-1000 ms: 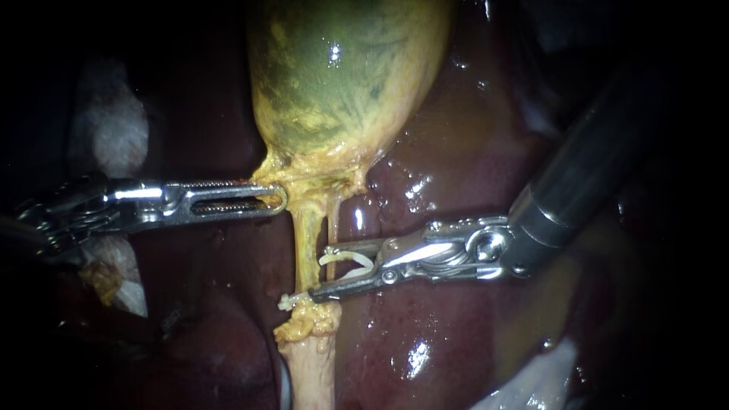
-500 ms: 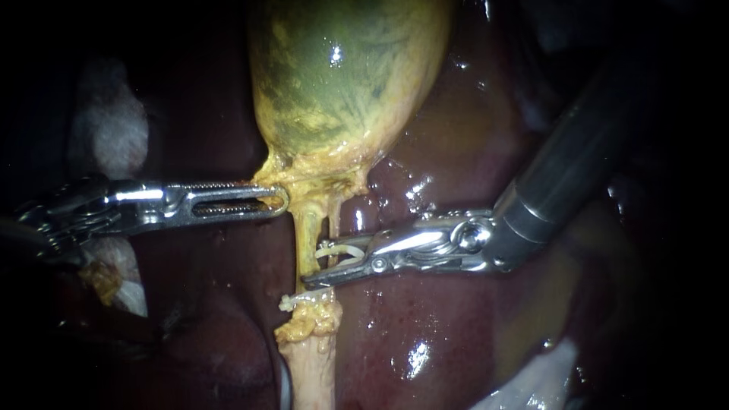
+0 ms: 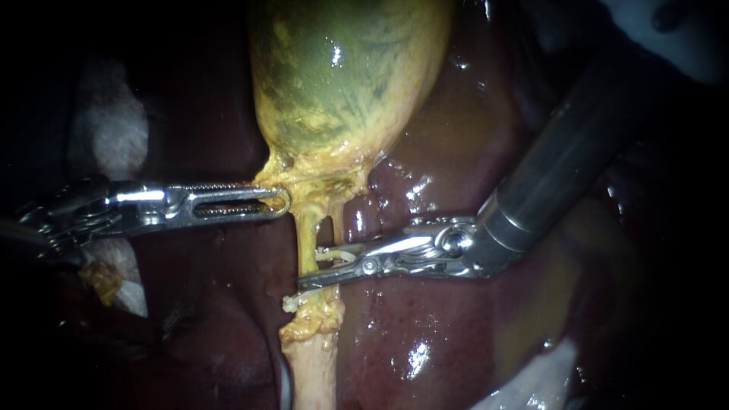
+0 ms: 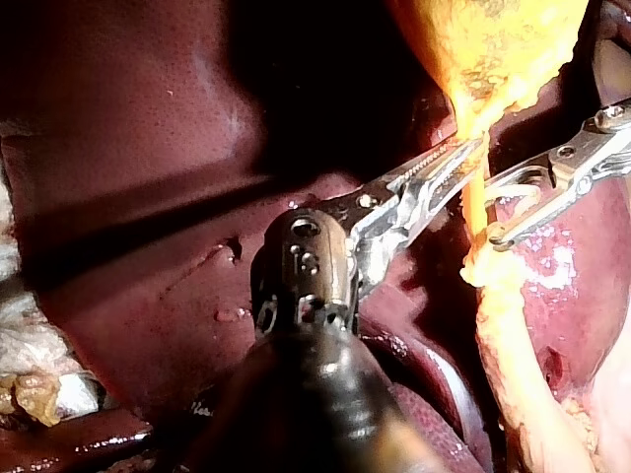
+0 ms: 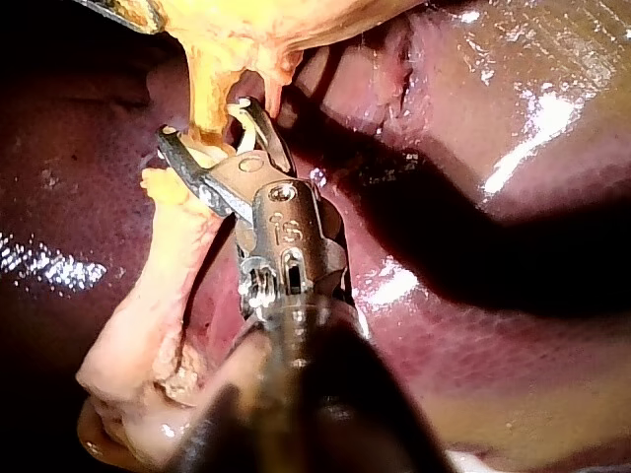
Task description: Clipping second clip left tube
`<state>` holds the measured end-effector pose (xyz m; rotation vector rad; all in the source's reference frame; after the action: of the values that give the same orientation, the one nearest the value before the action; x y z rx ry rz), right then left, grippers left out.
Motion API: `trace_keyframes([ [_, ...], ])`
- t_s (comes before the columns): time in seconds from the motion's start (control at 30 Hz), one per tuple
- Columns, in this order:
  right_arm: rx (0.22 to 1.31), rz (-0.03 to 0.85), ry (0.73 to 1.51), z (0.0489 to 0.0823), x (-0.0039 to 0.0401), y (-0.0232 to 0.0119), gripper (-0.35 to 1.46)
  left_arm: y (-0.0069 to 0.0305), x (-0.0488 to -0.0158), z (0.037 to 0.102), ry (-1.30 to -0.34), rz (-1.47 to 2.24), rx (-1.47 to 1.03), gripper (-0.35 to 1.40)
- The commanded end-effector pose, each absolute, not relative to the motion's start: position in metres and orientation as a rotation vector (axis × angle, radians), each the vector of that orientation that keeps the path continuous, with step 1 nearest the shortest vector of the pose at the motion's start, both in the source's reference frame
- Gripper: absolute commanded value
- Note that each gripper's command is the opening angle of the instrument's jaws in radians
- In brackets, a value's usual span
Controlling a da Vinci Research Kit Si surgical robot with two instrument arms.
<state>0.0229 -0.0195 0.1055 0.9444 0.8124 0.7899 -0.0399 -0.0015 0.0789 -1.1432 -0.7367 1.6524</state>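
Note:
The green-yellow gallbladder [image 3: 342, 76] narrows to a yellow neck with two tubes below it. My left instrument [image 3: 282, 199] is shut on the neck's left edge; the left wrist view shows those jaws [image 4: 463, 156] pinching yellow tissue. My right instrument [image 3: 311, 266] stands open and carries a white clip [image 3: 339, 253]. Its jaws straddle the left tube [image 3: 306, 235], with the thinner right tube [image 3: 335, 224] just beside it. In the right wrist view the jaws [image 5: 205, 123] bracket that tube [image 5: 207, 99]. A small white clip [image 3: 291, 302] sits lower on the same tube.
Dark red liver [image 3: 456, 152] surrounds everything. A pale stalk [image 3: 311, 372] runs down from the yellow fat below the tubes. White gauze lies at the far left [image 3: 114, 129] and at the lower right [image 3: 531, 380].
My right instrument has slid up the left tube, away from the lower clip, and a little further left; its jaws now stand closer together. The left instrument has held still.

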Motion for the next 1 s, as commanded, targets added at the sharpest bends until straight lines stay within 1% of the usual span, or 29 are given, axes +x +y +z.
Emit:
trace_keyframes([
  [0.03,0.949,0.800,0.808,0.1053,0.0231,-0.0196,0.55,-0.0016,-0.0399,0.0789,-0.736,1.652,-1.143,-0.08],
  [0.23,0.966,0.828,0.795,0.1051,0.0243,-0.0198,0.54,-0.0016,-0.0400,0.0789,-0.736,1.652,-1.143,-0.08],
  [0.47,0.987,0.805,0.790,0.1051,0.0255,-0.0202,0.53,-0.0016,-0.0400,0.0789,-0.736,1.652,-1.143,-0.08],
  [0.73,0.983,0.791,0.774,0.1056,0.0268,-0.0206,0.52,-0.0015,-0.0400,0.0789,-0.736,1.652,-1.143,-0.08],
  [1.0,0.978,0.789,0.763,0.1059,0.0269,-0.0206,0.50,-0.0016,-0.0401,0.0789,-0.735,1.652,-1.143,-0.08],
])
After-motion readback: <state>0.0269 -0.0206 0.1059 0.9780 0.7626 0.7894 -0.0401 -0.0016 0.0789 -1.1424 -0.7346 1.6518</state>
